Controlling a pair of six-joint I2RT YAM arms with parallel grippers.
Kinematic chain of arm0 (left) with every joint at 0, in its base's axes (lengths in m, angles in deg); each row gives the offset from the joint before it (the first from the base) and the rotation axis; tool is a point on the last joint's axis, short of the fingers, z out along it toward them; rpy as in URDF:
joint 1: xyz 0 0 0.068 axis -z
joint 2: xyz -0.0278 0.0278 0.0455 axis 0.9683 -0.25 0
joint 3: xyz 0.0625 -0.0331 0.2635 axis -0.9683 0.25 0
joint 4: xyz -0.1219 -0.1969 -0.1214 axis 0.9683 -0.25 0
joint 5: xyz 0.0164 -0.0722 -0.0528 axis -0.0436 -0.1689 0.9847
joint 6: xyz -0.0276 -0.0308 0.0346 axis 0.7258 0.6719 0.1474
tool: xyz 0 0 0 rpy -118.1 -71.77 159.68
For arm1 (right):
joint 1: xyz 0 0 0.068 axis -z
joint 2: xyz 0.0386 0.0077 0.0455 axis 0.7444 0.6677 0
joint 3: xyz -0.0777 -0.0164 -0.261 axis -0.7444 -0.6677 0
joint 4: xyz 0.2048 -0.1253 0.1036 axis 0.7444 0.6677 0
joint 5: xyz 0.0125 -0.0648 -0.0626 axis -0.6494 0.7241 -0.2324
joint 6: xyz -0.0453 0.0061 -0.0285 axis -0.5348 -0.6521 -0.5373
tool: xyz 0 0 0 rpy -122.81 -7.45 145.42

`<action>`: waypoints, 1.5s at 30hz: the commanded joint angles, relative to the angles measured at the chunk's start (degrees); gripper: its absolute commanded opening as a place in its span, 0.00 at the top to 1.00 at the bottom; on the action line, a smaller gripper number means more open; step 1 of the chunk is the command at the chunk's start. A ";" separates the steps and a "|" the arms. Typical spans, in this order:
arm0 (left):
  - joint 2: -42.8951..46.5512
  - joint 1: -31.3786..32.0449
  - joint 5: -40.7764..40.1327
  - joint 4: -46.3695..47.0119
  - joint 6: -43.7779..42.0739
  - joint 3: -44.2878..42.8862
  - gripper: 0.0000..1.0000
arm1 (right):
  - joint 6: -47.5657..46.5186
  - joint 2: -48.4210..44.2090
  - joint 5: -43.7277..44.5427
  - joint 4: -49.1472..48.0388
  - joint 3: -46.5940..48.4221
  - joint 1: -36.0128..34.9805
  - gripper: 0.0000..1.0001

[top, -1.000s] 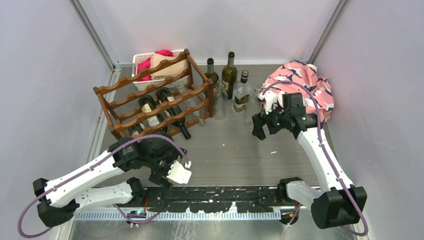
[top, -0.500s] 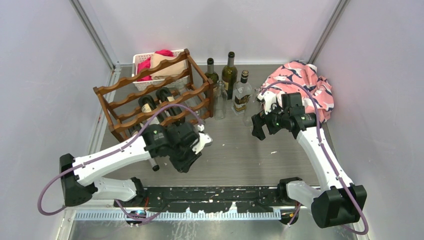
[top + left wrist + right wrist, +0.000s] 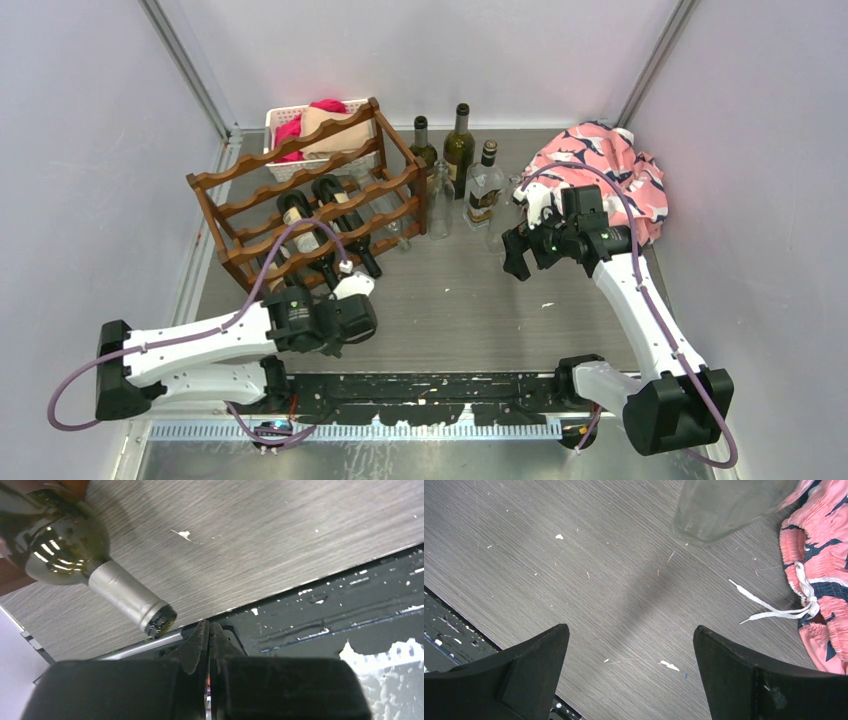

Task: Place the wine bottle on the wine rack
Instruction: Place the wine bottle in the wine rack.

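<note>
The wine rack (image 3: 262, 195), dark reddish-brown with wavy rails, stands at the back left. Two dark wine bottles (image 3: 300, 228) lie in its lower tiers with their necks toward me. The left wrist view shows another dark wine bottle (image 3: 60, 545) whose silver-foiled neck (image 3: 127, 599) sticks out over the table. My left gripper (image 3: 335, 338) (image 3: 209, 627) hangs just in front of the rack, shut on nothing, pointing at the black base rail. My right gripper (image 3: 515, 255) (image 3: 630, 630) hovers open over bare table near the upright bottles.
Upright bottles (image 3: 459, 140) stand at the back centre, with a labelled one (image 3: 485, 188) and clear glass ones (image 3: 440, 205) (image 3: 724, 505). Pink patterned shorts (image 3: 600, 165) (image 3: 819, 580) lie at the back right. A white basket (image 3: 282, 122) with cloth sits behind the rack.
My left arm swung up toward the rack's front and then drew back and left, while its gripper went from open to shut. The right arm has not moved.
</note>
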 commanded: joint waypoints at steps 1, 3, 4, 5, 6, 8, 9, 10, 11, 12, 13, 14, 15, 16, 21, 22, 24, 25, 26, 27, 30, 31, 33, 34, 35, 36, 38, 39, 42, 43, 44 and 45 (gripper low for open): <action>4.55 -1.39 -6.34 -0.56 6.85 1.25 1.00 | -0.57 -0.40 0.31 -1.31 0.24 -0.23 0.00; 5.52 -3.37 -5.96 -0.75 7.52 1.44 1.00 | -0.63 -0.41 0.29 -1.31 0.24 -0.19 0.00; 5.76 -4.54 -5.55 -0.77 7.67 1.45 1.00 | -0.60 -0.36 0.35 -1.31 0.24 -0.23 0.00; 5.91 -5.58 -5.05 -0.71 7.61 1.50 1.00 | -0.63 -0.38 0.36 -1.31 0.24 -0.19 0.00; 6.01 -6.64 -4.36 -0.50 7.42 1.65 1.00 | -0.58 -0.41 0.37 -1.31 0.24 -0.25 0.00; 5.58 -8.11 -3.10 -0.13 6.73 1.68 1.00 | -0.61 -0.50 0.38 -1.31 0.24 -0.21 0.00; 5.10 -8.83 -2.49 -0.22 6.46 1.57 1.00 | -0.57 -0.60 0.43 -1.31 0.24 -0.20 0.00; 4.47 -9.45 -1.83 -0.42 6.08 1.36 1.00 | -0.58 -0.60 0.46 -1.31 0.16 -0.24 0.00; 3.80 -10.05 -1.27 -0.85 5.83 0.97 1.00 | -0.56 -0.59 0.52 -1.31 0.15 -0.22 0.00; 2.99 -10.48 -0.81 -1.54 5.70 0.56 1.00 | -0.56 -0.65 0.58 -1.33 0.15 -0.22 0.00; 2.06 -10.88 -0.31 -2.09 5.53 0.06 1.00 | -0.63 -0.65 0.55 -1.31 0.23 -0.25 0.00; 1.46 -11.17 0.00 -2.62 5.42 -0.36 1.00 | -0.62 -0.67 0.54 -1.27 0.24 -0.19 0.00; 0.77 -11.48 0.44 -3.09 5.29 -0.61 1.00 | -0.62 -0.74 0.50 -1.30 0.24 -0.19 0.00; 0.11 -11.70 0.77 -3.27 5.05 -0.79 1.00 | -0.63 -0.68 0.46 -1.31 0.24 -0.24 0.00; -2.63 -14.00 2.60 -2.82 2.60 -1.00 1.00 | -0.63 -0.91 0.46 -1.31 0.24 -0.19 0.00; -2.86 -14.58 3.02 -2.63 1.99 -1.05 1.00 | -0.63 -0.88 0.41 -1.31 0.24 -0.17 0.00; -3.09 -16.01 3.68 -2.33 0.93 -1.17 1.00 | -0.64 -0.85 0.37 -1.31 0.24 -0.17 0.00; -3.16 -16.93 3.95 -2.07 0.44 -1.18 1.00 | -0.59 -0.88 0.37 -1.31 0.24 -0.21 0.00; -3.27 -18.02 4.50 -1.76 0.02 -1.10 1.00 | -0.66 -0.87 0.37 -1.31 0.24 -0.17 0.00; -3.41 -19.10 5.50 -1.57 -0.67 -1.16 1.00 | -0.69 -0.88 0.37 -1.31 0.24 -0.20 0.00; -3.80 -19.87 10.55 -1.60 -1.16 -2.56 1.00 | -0.70 -0.72 0.33 -1.31 0.16 -0.25 0.00; -3.89 -19.87 13.13 -1.71 -0.92 -3.04 1.00 | -0.70 -0.63 0.33 -1.31 0.19 -0.22 0.00; -3.78 -19.87 17.33 -2.73 -0.19 -3.66 1.00 | -0.70 -0.40 0.37 -1.23 0.24 -0.20 0.00; -3.59 -19.87 18.44 -3.63 0.19 -3.68 1.00 | -0.71 -0.46 0.44 -1.22 0.24 -0.18 0.00; -3.29 -19.87 18.99 -4.58 0.42 -3.60 1.00 | -0.72 -0.48 0.52 -1.26 0.24 -0.21 0.00; -2.86 -19.87 19.01 -5.70 0.59 -3.42 1.00 | -0.68 -0.45 0.50 -1.22 0.24 -0.26 0.00; -2.28 -19.87 17.37 -8.08 0.93 -3.33 1.00 | -0.67 -0.44 0.46 -1.22 0.24 -0.30 0.00; -2.18 -19.87 16.55 -9.17 1.08 -3.44 1.00 | -0.66 -0.40 0.47 -1.22 0.24 -0.36 0.00; -2.64 -20.15 14.13 -10.26 1.01 -3.26 1.00 | -0.76 -0.36 0.55 -1.19 0.32 -0.43 0.00; -3.05 -20.40 13.41 -9.90 0.60 -3.02 1.00 | -0.76 -0.39 0.54 -1.19 0.33 -0.58 0.00; -3.55 -20.73 12.54 -9.22 0.05 -2.88 1.00 | -0.85 -0.45 0.54 -1.22 0.33 -0.56 0.00; -4.02 -21.03 11.38 -8.63 -0.45 -2.73 1.00 | -0.88 -0.49 0.62 -1.21 0.25 -0.60 0.00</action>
